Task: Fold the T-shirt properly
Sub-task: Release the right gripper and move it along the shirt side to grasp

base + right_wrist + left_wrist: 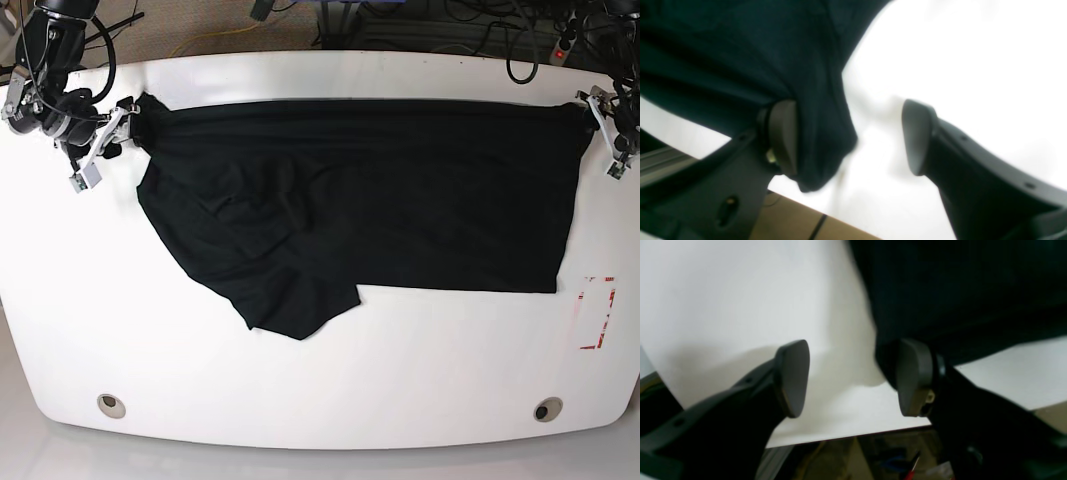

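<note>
T-shirt [370,200] on table [420,370] — between both arms

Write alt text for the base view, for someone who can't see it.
A black T-shirt lies on a white table, its top edge nearly straight and its lower left part bunched. The right gripper is at its upper left corner, the left gripper at its upper right.

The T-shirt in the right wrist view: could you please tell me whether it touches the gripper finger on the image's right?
Apart: the right wrist view shows white tabletop between the T-shirt and that finger.
</note>
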`<action>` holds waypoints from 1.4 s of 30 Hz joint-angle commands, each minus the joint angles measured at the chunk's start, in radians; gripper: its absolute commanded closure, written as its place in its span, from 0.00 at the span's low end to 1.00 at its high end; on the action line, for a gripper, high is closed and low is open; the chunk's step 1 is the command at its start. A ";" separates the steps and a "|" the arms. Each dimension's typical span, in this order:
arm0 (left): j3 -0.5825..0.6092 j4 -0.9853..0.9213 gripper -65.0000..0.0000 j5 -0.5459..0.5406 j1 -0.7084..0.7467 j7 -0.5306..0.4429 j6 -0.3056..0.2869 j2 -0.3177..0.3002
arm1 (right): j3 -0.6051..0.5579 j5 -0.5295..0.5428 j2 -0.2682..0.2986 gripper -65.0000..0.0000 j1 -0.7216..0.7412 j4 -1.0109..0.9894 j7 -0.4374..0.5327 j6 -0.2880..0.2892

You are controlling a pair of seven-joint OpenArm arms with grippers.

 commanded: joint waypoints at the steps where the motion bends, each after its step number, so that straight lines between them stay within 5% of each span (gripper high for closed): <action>1: -0.045 0.068 0.43 -0.054 0.005 0.009 0.007 -0.029 | 0.007 0.078 0.022 0.35 0.014 0.090 -0.001 0.006; 13: -0.094 0.192 0.43 -0.198 0.003 0.107 0.007 -0.018 | -0.003 0.181 -0.015 0.34 0.110 0.101 -0.053 0.006; 23: 0.047 0.163 0.43 -0.013 -0.052 0.103 0.007 0.085 | -0.182 0.170 -0.113 0.35 0.322 -0.126 -0.010 0.006; 32: 0.084 0.160 0.43 0.218 -0.051 0.020 0.007 0.151 | -0.313 -0.106 -0.201 0.35 0.471 -0.244 0.033 0.006; 40: 0.108 0.149 0.43 0.248 -0.046 -0.003 0.007 0.151 | -0.317 -0.296 -0.270 0.36 0.488 -0.246 0.055 0.006; 42: 0.108 0.131 0.43 0.248 -0.049 -0.003 0.007 0.151 | -0.317 -0.325 -0.288 0.42 0.486 -0.246 0.067 0.006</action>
